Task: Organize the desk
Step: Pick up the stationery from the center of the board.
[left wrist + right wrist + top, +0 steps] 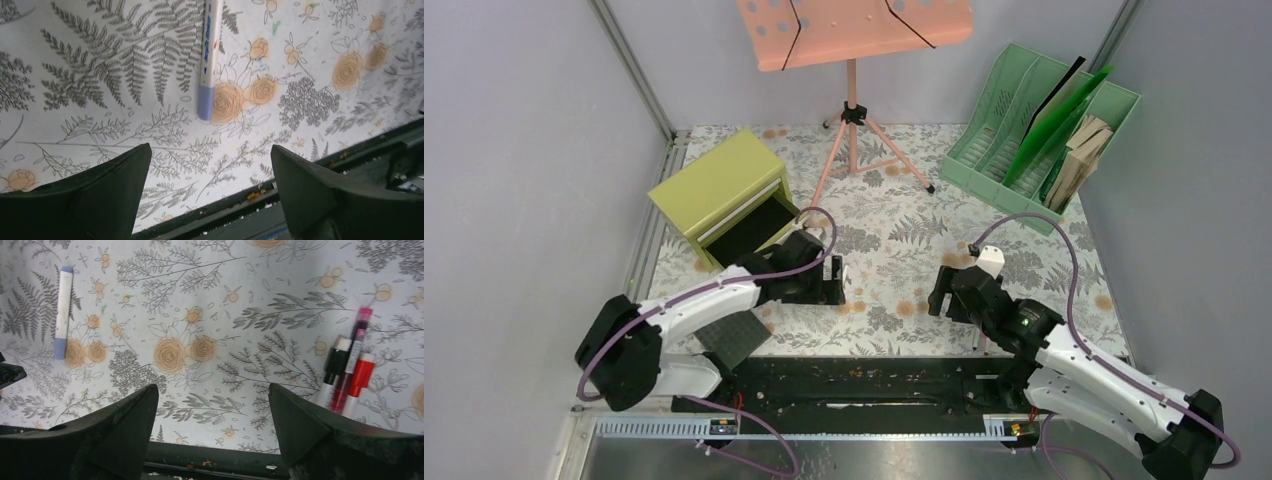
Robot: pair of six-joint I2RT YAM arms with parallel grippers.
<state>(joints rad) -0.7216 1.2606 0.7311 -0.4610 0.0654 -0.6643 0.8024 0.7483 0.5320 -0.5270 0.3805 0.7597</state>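
The desk (894, 230) has a whitish top printed with ferns and orange flowers. My left gripper (829, 280) is open and empty, low over the desk near its front edge (210, 150). A white marker with a blue cap (207, 60) lies on the desk just ahead of it, and also shows in the right wrist view (62, 312). My right gripper (944, 295) is open and empty (212, 387). A black-capped marker (336, 365), a red pen (352, 360) and a red-capped marker (361, 377) lie together to its right.
An olive-yellow drawer cabinet (719, 190) stands at the back left with its drawer open. A pink music stand (852, 60) is at the back middle. A green file tray (1044, 130) holds folders at the back right. A dark textured pad (729, 335) lies under my left arm.
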